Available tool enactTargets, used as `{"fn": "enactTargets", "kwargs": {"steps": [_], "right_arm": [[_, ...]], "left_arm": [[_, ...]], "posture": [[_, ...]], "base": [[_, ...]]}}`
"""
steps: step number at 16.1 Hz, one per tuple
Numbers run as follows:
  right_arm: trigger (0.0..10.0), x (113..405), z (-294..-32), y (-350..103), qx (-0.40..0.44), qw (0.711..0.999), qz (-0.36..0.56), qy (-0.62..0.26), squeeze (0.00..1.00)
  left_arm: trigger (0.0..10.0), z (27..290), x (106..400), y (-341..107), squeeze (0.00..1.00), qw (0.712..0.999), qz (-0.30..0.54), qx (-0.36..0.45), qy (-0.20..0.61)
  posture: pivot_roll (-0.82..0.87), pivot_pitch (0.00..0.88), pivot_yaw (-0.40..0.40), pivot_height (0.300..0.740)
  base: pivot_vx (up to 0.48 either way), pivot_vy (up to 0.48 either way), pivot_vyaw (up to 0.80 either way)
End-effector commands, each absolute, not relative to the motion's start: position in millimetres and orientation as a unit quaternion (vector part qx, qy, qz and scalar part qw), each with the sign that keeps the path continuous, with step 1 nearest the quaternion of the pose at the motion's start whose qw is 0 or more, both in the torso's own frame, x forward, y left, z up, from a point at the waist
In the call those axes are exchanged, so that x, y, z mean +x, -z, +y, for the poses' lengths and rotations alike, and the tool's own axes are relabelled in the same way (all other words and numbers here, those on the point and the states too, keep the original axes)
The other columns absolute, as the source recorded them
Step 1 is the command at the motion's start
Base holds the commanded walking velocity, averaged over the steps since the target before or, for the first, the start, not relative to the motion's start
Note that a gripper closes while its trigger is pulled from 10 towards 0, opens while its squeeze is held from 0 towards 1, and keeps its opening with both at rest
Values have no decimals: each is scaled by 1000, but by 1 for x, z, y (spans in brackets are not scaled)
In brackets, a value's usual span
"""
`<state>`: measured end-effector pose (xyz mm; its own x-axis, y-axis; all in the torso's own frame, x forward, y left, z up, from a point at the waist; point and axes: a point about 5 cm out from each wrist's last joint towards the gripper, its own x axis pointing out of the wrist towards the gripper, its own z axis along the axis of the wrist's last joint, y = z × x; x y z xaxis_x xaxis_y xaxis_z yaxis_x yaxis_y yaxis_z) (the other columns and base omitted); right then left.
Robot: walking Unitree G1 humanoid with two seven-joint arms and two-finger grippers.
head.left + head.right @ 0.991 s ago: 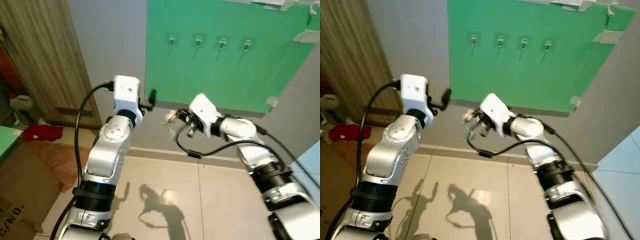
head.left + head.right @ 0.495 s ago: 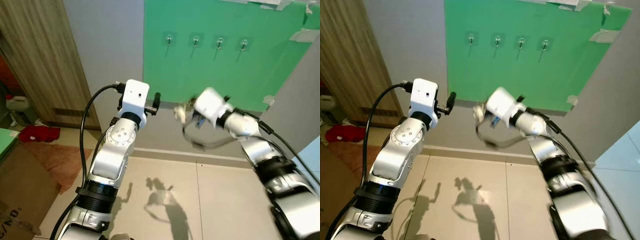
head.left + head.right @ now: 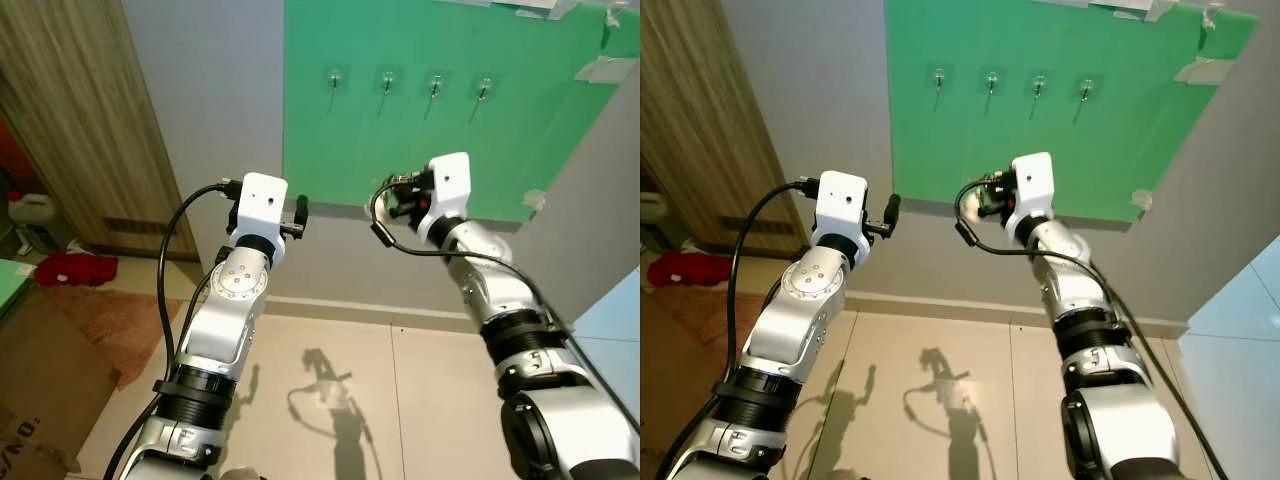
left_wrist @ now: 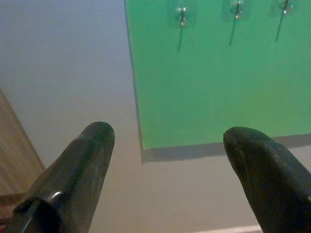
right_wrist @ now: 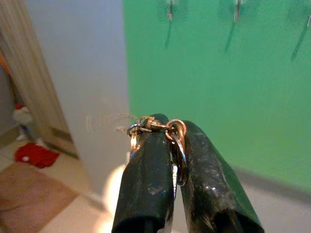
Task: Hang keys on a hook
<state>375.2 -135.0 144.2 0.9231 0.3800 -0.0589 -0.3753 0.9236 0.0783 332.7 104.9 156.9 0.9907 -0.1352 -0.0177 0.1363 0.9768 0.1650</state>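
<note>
Nearest, the tiled floor (image 3: pixel 420 400) carries the shadows of both raised arms. To the left lie a brown rug (image 3: pixel 115 320), a red cloth (image 3: pixel 82 266) and a white jug (image 3: pixel 35 206) at the foot of a wooden door (image 3: pixel 85 120).

The left claw (image 4: pixel 167 160) is lifted in front of the grey wall (image 3: pixel 200 90), left of the board's lower corner, its two black fingers (image 4: pixel 73 179) spread wide apart with nothing between them.

The right claw (image 5: pixel 169 131) is raised a little to the right of it, before the lower edge of the green board (image 3: pixel 450 110). Its fingers are pressed together on the keys (image 5: pixel 176 141): a metal ring is pinched between the tips, with a small clasp and a blurred chain trailing off to one side. A black cable (image 3: pixel 385 235) loops beside that wrist.

Farthest, four small hooks (image 3: pixel 432 84) sit in a row high on the green board, each with a thin shadow under it. The keys are below the row of hooks and well apart from it. Strips of tape (image 3: pixel 607 68) hold the board's right edge to the wall.
</note>
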Motion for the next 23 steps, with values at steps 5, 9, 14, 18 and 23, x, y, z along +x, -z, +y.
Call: {"fn": "enactTargets", "kwargs": {"steps": [5, 9, 14, 18, 23], "right_arm": [[0, 374, -134, -136, 175, 967, 89, -163, 0], [0, 372, -138, -128, 176, 970, 112, -126, 0], [0, 365, -127, -133, 94, 980, 78, -156, 0], [0, 364, -126, -133, 96, 979, 76, -161, 0], [0, 360, -124, -132, 87, 979, 72, -170, 0]], "left_arm": [[10000, 105, 337, -159, 0, 996, -10, 77, 52], [10000, 107, 339, -161, 0, 995, -33, 81, 44], [10000, 111, 337, -163, 0, 996, -40, 58, 53], [10000, 108, 338, -159, 0, 996, -30, 63, 61], [10000, 113, 338, -158, 0, 997, -27, 59, 47]], "posture": [[24, 0, -44, 740], [24, 0, -43, 740], [23, 0, -42, 740], [23, 0, -40, 740], [23, 0, -43, 740]], "base": [[0, 0, 0], [0, 0, 0], [237, -299, 0], [135, -410, 0], [49, -422, 0]]}}
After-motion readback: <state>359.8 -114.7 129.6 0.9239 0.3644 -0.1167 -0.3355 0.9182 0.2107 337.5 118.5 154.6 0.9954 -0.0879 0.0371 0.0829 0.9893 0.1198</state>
